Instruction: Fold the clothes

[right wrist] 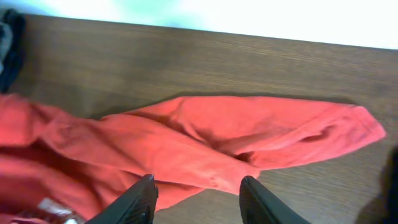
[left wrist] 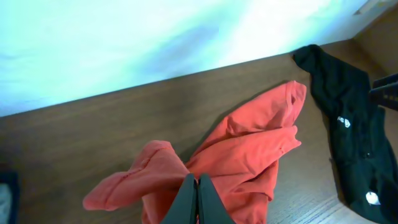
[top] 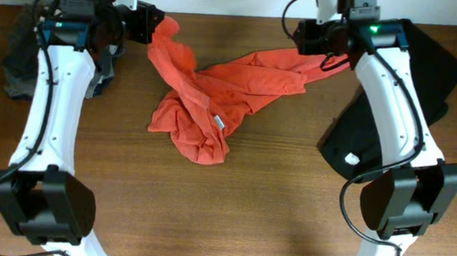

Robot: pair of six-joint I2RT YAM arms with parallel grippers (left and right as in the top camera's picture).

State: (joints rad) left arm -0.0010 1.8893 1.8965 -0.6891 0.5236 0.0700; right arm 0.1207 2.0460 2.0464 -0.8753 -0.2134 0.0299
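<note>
An orange shirt [top: 215,94] lies crumpled on the wooden table, one end stretched left and one sleeve stretched right. My left gripper [top: 154,29] is at its upper left end. In the left wrist view the fingers [left wrist: 198,182] are pressed shut with the orange cloth [left wrist: 249,149] bunched around them. My right gripper [top: 331,59] hovers over the right sleeve. In the right wrist view its fingers [right wrist: 198,185] are open, and the sleeve [right wrist: 249,134] lies between and beyond them, untouched.
A black garment [top: 432,71] lies at the table's right side behind the right arm; it also shows in the left wrist view [left wrist: 351,130]. A dark grey pile of clothes [top: 23,56] sits at the left edge. A white wall runs along the table's far edge.
</note>
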